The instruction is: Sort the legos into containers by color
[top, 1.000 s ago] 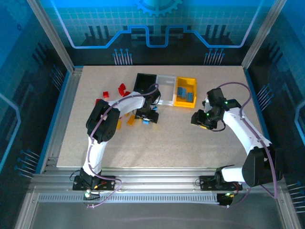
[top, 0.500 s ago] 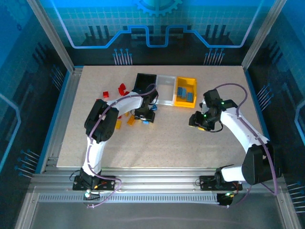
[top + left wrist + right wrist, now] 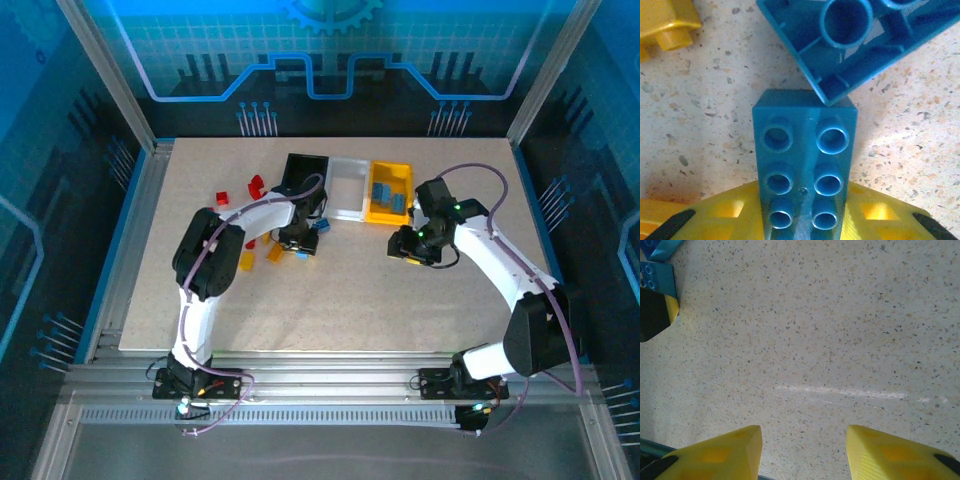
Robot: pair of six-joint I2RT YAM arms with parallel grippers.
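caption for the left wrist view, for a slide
Left gripper grips a studs-up blue brick, an upturned blue brick at its far corner.

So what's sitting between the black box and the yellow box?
The white bin. It stands in a row between the black bin and the yellow bin; the top view shows it.

The tabletop (image 3: 350, 300) is a pale sandy color with lots of tiny dark and brown specks all over. Up close, a thin white streak (image 3: 840, 391) runs across it. Shiny metal rails (image 3: 330, 385) lie along the near edge. Two gray metal posts (image 3: 105, 75) lean up at the back corners. Behind them is a bright blue wall (image 3: 180, 40) with a gear (image 3: 330, 12) drawn on it.
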